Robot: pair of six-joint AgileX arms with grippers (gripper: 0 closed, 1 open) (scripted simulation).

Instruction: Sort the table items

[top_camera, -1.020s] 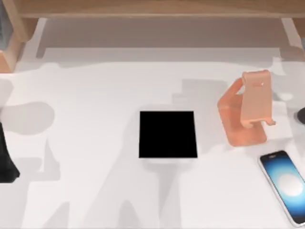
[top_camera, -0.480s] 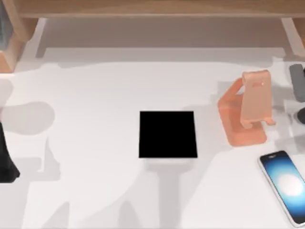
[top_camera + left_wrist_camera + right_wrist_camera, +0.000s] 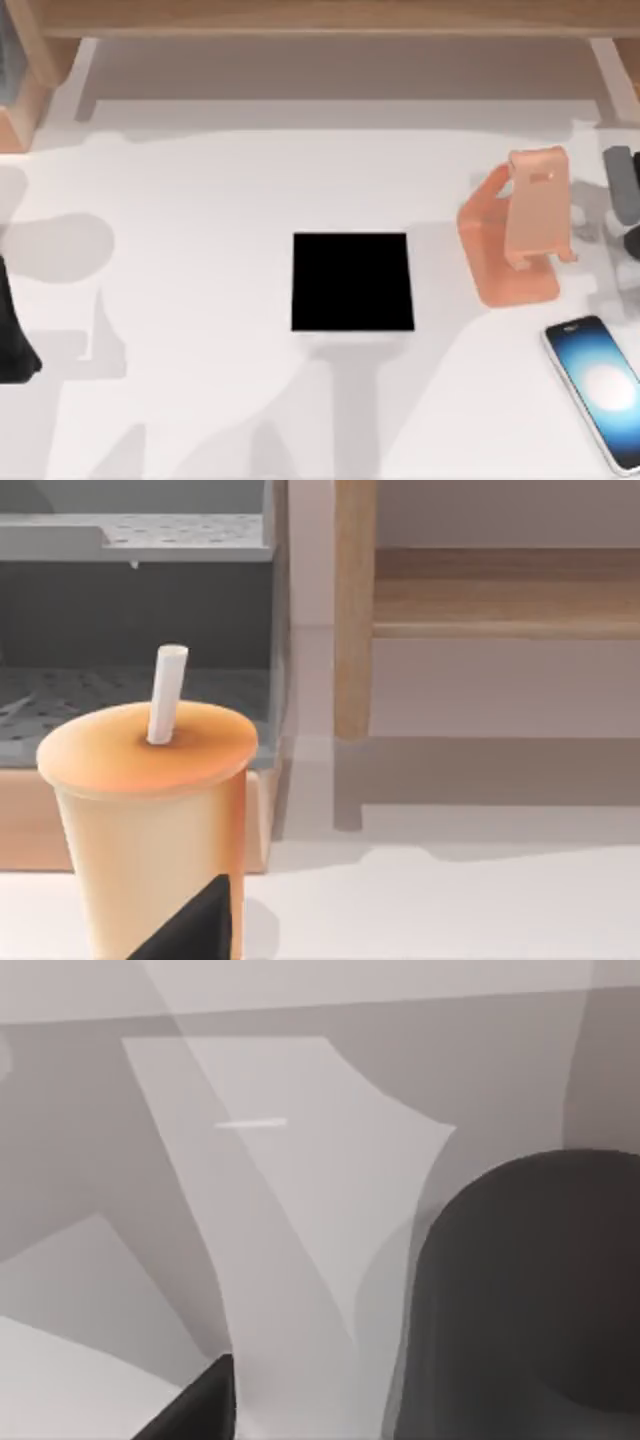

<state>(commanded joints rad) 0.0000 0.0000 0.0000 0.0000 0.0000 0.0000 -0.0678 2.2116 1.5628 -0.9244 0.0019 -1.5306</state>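
- Claw of the right arm hangs at the table's right edge, just beside the mouse; spread or pressed together, one cannot tell.
- Mouse: dark, rounded, close under the right wrist camera, not gripped.
- Phone: flat, screen glowing, front right, near the empty stand.
- Pad bare; sorting seemingly not begun.
- Left claw parked far left.

A rendered office desk: a white table with a black mouse pad, an orange phone stand, a smartphone, a takeaway cup and wooden shelving behind.
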